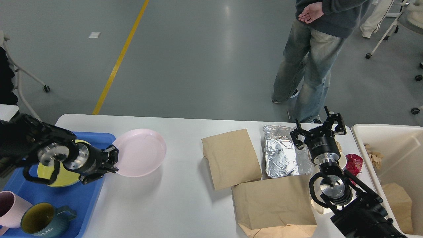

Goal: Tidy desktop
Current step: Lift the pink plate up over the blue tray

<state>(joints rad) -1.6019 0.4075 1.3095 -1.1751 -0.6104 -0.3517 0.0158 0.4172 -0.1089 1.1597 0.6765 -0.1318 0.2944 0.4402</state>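
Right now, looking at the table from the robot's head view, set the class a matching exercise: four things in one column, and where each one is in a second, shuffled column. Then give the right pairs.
Things:
1. pink plate
2. yellow plate
3. foil tray
4. blue-green mug

Places:
A. lying in the blue tray, partly under the left arm
B. held at its rim by the left gripper
C. standing at the near end of the blue tray
D. between a brown paper bag and the right gripper

Pairs: 1-B, 2-A, 3-D, 4-C
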